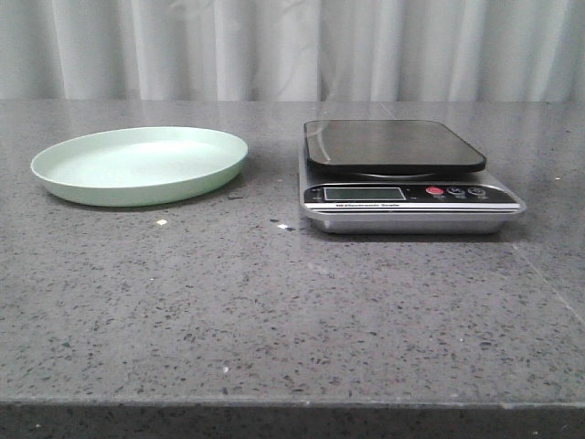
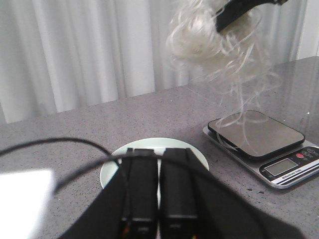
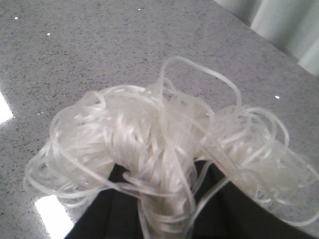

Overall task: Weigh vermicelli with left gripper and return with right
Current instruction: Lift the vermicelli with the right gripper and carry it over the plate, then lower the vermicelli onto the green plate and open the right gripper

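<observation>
The vermicelli [image 2: 199, 42] hangs as a whitish tangle high above the scale [image 2: 256, 134], with loose strands trailing down toward its dark platform. My right gripper [image 2: 239, 12] is shut on it from above. In the right wrist view the vermicelli [image 3: 159, 144] fills the picture and hides most of the right gripper [image 3: 164, 211]. My left gripper [image 2: 158, 152] is shut and empty, above the pale mint-green plate [image 2: 198, 153]. In the front view the plate [image 1: 137, 187] and the scale [image 1: 393, 146] are both bare, and neither gripper shows.
The plate stands at the left and the scale at the right on a grey speckled table [image 1: 274, 311]. A white curtain [image 1: 292, 46] hangs behind. A black cable [image 2: 50, 144] loops across the left wrist view.
</observation>
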